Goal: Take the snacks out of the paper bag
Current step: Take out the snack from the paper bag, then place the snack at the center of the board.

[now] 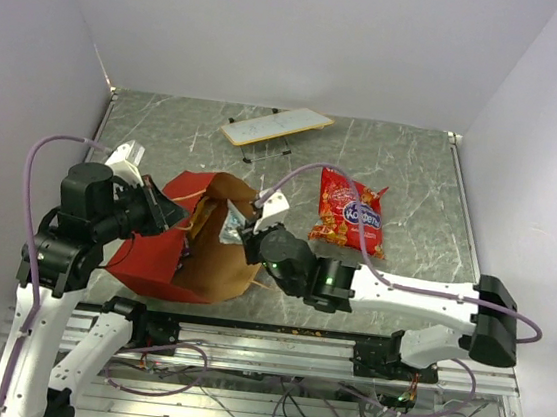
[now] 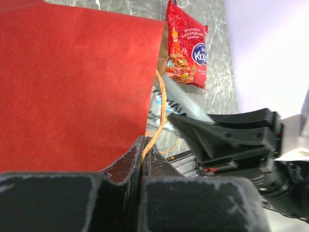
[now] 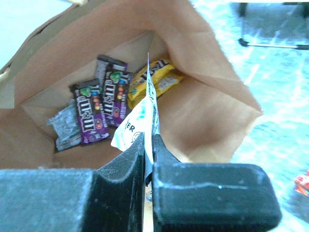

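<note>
At least five small packets lie inside the paper bag [image 3: 207, 111], seen through its open mouth in the right wrist view: two purple packets [image 3: 90, 112], a darker packet [image 3: 113, 87] just behind them, a yellow packet [image 3: 152, 79] toward the back wall, and a silver packet [image 3: 65, 128] at the left. All rest on the brown kraft lining, near the closed bottom of the bag.

Another snack, a pale packet [image 3: 137, 121] with dark print, stands edge-on at the bag's mouth, pinched between the closed fingers of the right gripper [image 3: 148, 145].

The bag itself lies on its side on the grey marbled table [image 1: 423, 175], red outside uppermost, in front of the left arm, its mouth turned toward the right arm.

The left gripper [image 2: 143, 145] is closed on the tan string handle [image 2: 161, 106] of the bag, which runs down between its fingers; the red wall fills the left of that view.

The red chip bag [image 1: 350, 214], with a blue oval logo, lies flat on the table outside the paper bag, to its right and apart from it, beyond the right arm's forearm.

A flat white board [image 1: 276, 126] on thin legs stands at the far side of the table, well apart from the bag.
</note>
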You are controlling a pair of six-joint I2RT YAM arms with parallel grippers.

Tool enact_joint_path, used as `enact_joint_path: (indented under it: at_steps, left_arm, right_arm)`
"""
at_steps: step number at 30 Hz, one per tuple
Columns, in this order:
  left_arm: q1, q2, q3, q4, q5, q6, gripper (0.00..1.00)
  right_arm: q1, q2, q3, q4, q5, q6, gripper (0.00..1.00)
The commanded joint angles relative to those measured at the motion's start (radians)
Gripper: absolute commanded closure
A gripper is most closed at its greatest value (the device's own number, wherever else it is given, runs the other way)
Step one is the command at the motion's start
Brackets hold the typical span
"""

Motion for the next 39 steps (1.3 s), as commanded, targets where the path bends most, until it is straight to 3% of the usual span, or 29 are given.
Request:
enact_joint_path:
  at_steps: [1,6,12,17,20,29,39]
  left_arm:
    - [-0.004,0.003,0.018,0.004,-0.016,0.019,0.93]
    - [-0.004,0.018,0.016,-0.023,-0.036,0.002,0.93]
    - [-0.004,0.017,0.048,-0.067,-0.038,0.013,0.93]
    - [-0.004,-0.003,0.035,-0.061,-0.034,-0.010,0.93]
    - [-0.004,0.000,0.031,-0.047,-0.022,-0.012,0.93]
    - [-0.004,0.081,0.083,-0.051,-0.004,0.042,0.93]
    - [-0.004,0.163,0.129,-0.019,-0.008,0.107,0.93]
  right_arm:
    - [-0.001,-0.099,0.047,-0.235,0.145,0.010,1.00]
    - [-0.063,-0.242,0.020,-0.391,0.287,0.037,1.00]
    - [-0.483,-0.344,-0.085,-0.438,-0.005,0.181,1.00]
    - [-0.703,-0.346,-0.095,-0.574,-0.028,0.383,1.00]
    - [-0.867,-0.357,-0.145,-0.587,-0.085,0.402,1.00]
    - [-1.249,-0.253,-0.260,-0.388,-0.286,0.299,1.00]
    - [-1.418,-0.006,-0.290,-0.130,-0.410,0.256,1.00]
